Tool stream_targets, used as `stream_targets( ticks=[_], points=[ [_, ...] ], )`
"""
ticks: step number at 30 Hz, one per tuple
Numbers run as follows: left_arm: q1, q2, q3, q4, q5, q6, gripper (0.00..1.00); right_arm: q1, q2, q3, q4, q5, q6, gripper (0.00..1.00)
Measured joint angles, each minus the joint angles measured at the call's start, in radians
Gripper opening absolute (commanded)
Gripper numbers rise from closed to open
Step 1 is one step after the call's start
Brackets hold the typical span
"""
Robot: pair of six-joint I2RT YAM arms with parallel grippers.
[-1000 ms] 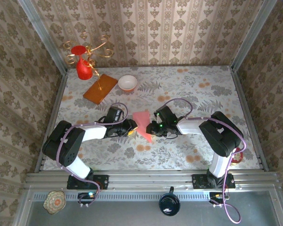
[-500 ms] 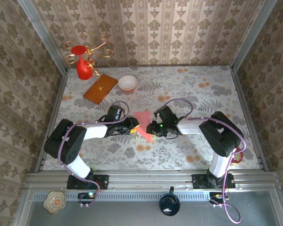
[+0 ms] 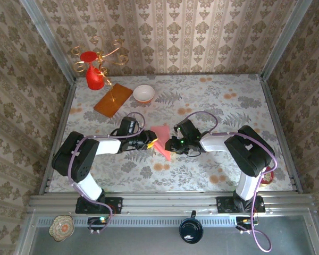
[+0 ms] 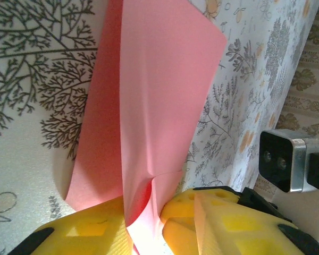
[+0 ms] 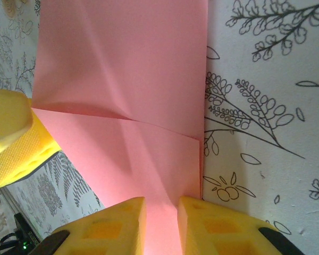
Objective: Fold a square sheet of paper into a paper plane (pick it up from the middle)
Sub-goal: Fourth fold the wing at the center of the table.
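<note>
Top view: the square sheet of paper [image 3: 160, 138], pink and partly folded along visible creases, sits near the centre of the table [image 3: 228, 106], between the two grippers. The left gripper [image 3: 152, 142] meets it from 9 o'clock and the right gripper [image 3: 171, 144] from 3 o'clock. In each wrist view the yellow fingers [image 4: 212, 212] are apart, with part of the sheet seen between them. Bare table lies at 12 o'clock and 6 o'clock of the sheet, and beyond the right arm toward 2 o'clock. At 10 to 11 o'clock, well apart from the sheet and both arms, stand a wooden board [image 3: 112, 100], a white bowl [image 3: 144, 93] and a red vase [image 3: 94, 77].
</note>
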Motion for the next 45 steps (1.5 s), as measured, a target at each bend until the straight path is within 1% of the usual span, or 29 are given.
stream_targets(
  ticks=[4, 6, 12, 14, 17, 20, 23, 26, 28, 32, 37, 41, 45],
  points=[
    [0.013, 0.012, 0.024, -0.031, 0.037, 0.031, 0.29, -0.001, 0.0, -0.005, 0.007, -0.002, 0.0, 0.27],
    [0.014, 0.017, 0.04, -0.048, 0.053, 0.049, 0.24, -0.003, 0.0, -0.007, 0.014, -0.007, 0.0, 0.28],
    [0.026, 0.023, 0.065, -0.082, 0.091, 0.097, 0.12, -0.01, -0.02, -0.02, 0.027, -0.006, -0.02, 0.35],
    [0.028, 0.023, 0.068, -0.1, 0.092, 0.108, 0.09, -0.02, -0.04, -0.024, 0.018, 0.002, -0.043, 0.37],
    [0.031, 0.022, 0.077, -0.126, 0.091, 0.126, 0.08, -0.032, -0.093, -0.026, -0.015, 0.03, -0.096, 0.42],
    [0.029, 0.022, 0.085, -0.145, 0.083, 0.131, 0.08, -0.032, -0.175, -0.029, -0.043, 0.081, -0.171, 0.46],
    [0.017, 0.019, 0.094, -0.164, 0.056, 0.129, 0.08, -0.024, -0.254, -0.044, -0.06, 0.156, -0.254, 0.47],
    [-0.002, 0.002, 0.103, -0.182, 0.008, 0.111, 0.08, 0.018, -0.303, -0.059, -0.086, 0.261, -0.336, 0.47],
    [-0.016, -0.013, 0.122, -0.208, -0.03, 0.095, 0.08, 0.071, -0.309, -0.06, -0.106, 0.341, -0.388, 0.46],
    [-0.039, -0.042, 0.171, -0.253, -0.092, 0.068, 0.08, 0.183, -0.286, -0.049, -0.138, 0.482, -0.46, 0.43],
    [-0.055, -0.051, 0.206, -0.286, -0.137, 0.037, 0.08, 0.282, -0.182, 0.008, -0.164, 0.612, -0.505, 0.4],
    [-0.061, -0.051, 0.209, -0.31, -0.154, 0.027, 0.08, 0.311, -0.118, 0.048, -0.168, 0.682, -0.513, 0.38],
    [-0.062, -0.051, 0.209, -0.331, -0.158, 0.019, 0.08, 0.316, -0.099, 0.056, -0.166, 0.726, -0.522, 0.37]
  ],
)
